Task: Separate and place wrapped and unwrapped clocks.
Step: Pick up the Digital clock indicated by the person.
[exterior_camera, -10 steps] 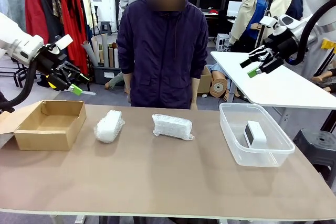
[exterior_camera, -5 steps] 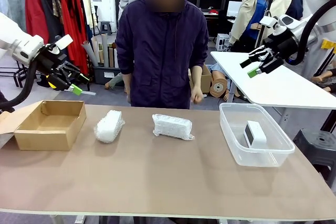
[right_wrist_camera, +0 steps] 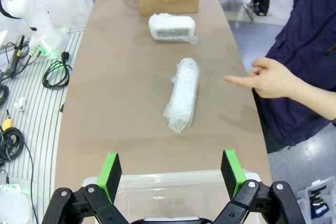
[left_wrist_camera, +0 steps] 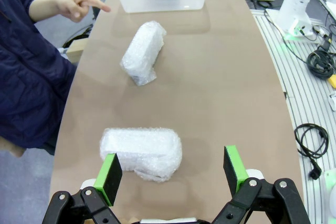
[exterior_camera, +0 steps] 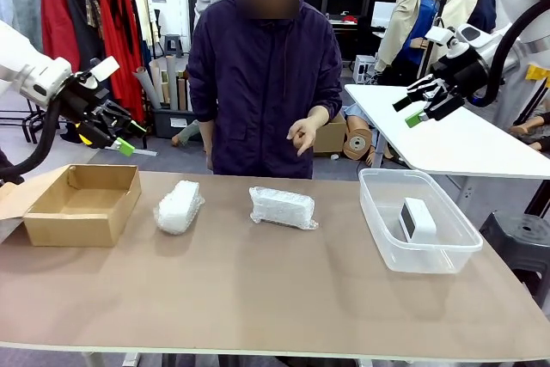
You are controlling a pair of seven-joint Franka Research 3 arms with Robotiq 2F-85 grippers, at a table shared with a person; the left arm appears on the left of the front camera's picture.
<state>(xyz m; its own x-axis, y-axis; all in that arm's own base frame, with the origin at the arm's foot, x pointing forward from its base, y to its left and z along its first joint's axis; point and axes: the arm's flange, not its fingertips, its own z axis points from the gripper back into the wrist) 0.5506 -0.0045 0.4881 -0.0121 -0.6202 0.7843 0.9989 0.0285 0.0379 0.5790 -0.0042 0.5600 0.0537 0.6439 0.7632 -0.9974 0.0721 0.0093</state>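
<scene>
Presently, both end effectors hang released above the worktop (exterior_camera: 275,298), jaws spread wide and grasping nothing. The left end effector (exterior_camera: 129,137) is poised over the left end, above and behind an open cardboard box (exterior_camera: 82,212). In its wrist view, the left end effector (left_wrist_camera: 173,170) looks down on the nearer wrapped clock (left_wrist_camera: 142,150), well clear of it. The right end effector (exterior_camera: 409,111) is raised high over the right end. Its wrist view shows the right end effector (right_wrist_camera: 172,174) above the clear plastic tub (right_wrist_camera: 184,179).

Sorting state: the bare clock (exterior_camera: 418,219) stands inside the clear plastic tub (exterior_camera: 430,259), so the unwrapped item appears already placed. The two wrapped clocks lie on the open worktop between box and tub. One, the left wrapped clock (exterior_camera: 179,206), is just beside the box. The other, the central wrapped clock (exterior_camera: 282,207), is near the middle, and the two are apart from each other. The box's visible interior is bare.

The person's hand (exterior_camera: 302,135) is held over the far edge with a finger extended. Its target cannot be told.

Judgement: roughly one item of three is settled. Both wrapped clocks are left to be picked up and placed, presumably in the box.
</scene>
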